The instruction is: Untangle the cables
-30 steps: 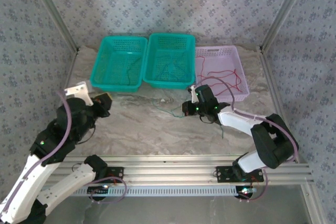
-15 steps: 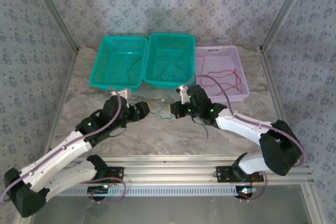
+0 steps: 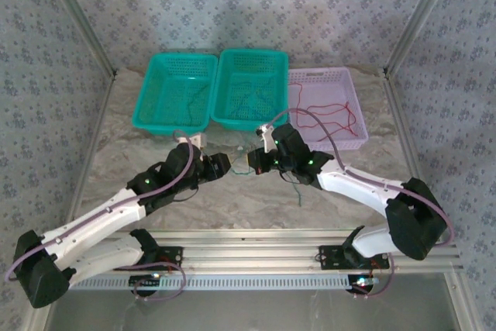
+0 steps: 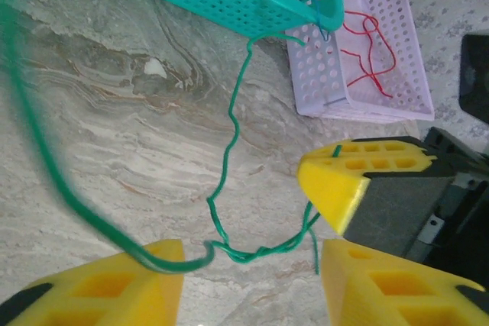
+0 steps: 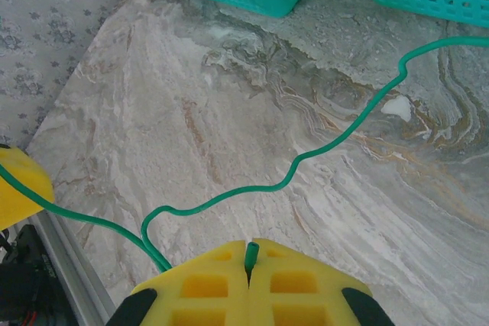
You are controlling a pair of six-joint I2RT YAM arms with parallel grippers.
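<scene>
Green cable [image 4: 232, 120] on grey-veined marble bench [image 3: 232, 199] — two teal baskets [image 3: 182, 56] [image 3: 254, 51], lilac basket [image 3: 318, 72] with red cable [image 3: 333, 110]; claw pads [image 5: 202, 284] yellow, walls [image 3: 248, 5] blue-grey floral.

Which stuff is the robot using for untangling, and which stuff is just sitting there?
For the job: thin green wire, right end effector, left end effector.
Just there: two teal plastic baskets, lilac plastic basket, thin red wires, marble tabletop.
</scene>
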